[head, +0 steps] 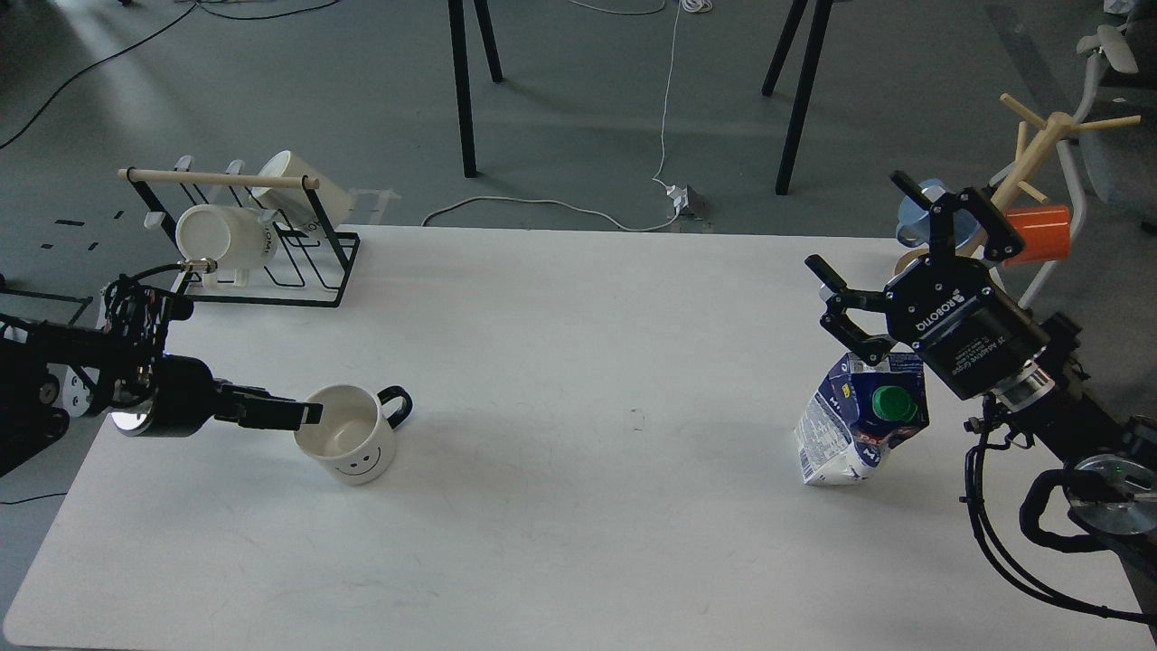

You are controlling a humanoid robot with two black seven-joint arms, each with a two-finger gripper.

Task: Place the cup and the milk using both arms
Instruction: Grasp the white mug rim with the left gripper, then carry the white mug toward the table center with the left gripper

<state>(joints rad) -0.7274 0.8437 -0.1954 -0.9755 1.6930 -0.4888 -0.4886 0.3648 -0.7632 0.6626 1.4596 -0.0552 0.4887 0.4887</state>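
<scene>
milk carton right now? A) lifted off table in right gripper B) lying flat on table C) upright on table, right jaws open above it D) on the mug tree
C: the milk carton stands upright on the table, and the right gripper sits just above it, jaws spread wide.

Cup point(348, 446) on table point(578, 380) at left; milk point(859, 425) at right; rack point(262, 244) behind cup.

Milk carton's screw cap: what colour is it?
Green. The round cap sits on the blue-and-white milk carton, clearest in the head view.
</scene>
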